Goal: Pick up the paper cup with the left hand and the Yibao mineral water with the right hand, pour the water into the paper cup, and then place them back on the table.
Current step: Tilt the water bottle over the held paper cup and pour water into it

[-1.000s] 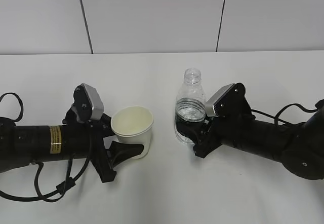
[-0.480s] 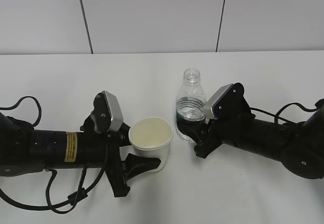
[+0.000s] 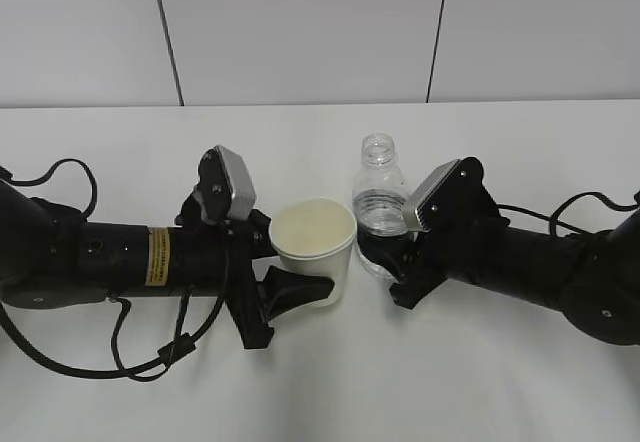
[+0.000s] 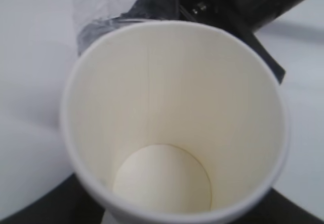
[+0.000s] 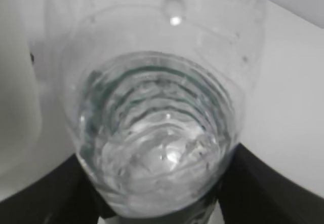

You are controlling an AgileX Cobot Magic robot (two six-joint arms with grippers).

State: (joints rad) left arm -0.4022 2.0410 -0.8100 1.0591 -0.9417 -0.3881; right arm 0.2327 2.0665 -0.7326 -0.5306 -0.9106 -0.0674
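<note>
On the white worktop [image 3: 320, 382] the left hand [image 3: 283, 280] reaches in from the left edge, its yellow sticker [image 3: 158, 256] on the forearm and its grey camera box [image 3: 232, 182] just behind the wrist; its fingers [image 3: 290, 292] are closed around the lower wall of the cup [image 3: 314, 250], which stands upright with its mouth open to the ceiling. From the left wrist view the cup [image 4: 172, 127] fills nearly the whole picture and its cream inside looks dry and bare down to the round bottom, with the bottle's clear plastic showing just past the far rim. The bottle [image 3: 378, 207] stands upright just right of the cup, the two so near that they seem to touch or almost touch, though which cannot be told; its neck is uncapped and rises above the cup's rim. The right hand [image 3: 388, 262] comes in from the right edge, its camera box [image 3: 432, 194] tilted toward the bottle, and its fingers [image 3: 405, 280] hold the bottle's lower half, where the dark green band is mostly hidden behind them. The right wrist view looks down into the bottle [image 5: 157, 127]: water [image 5: 157, 153] lies in the ribbed lower body, and the dark fingers [image 5: 45, 193] press on both sides at the bottom of the picture, with the pale cup wall blurred at the left edge
</note>
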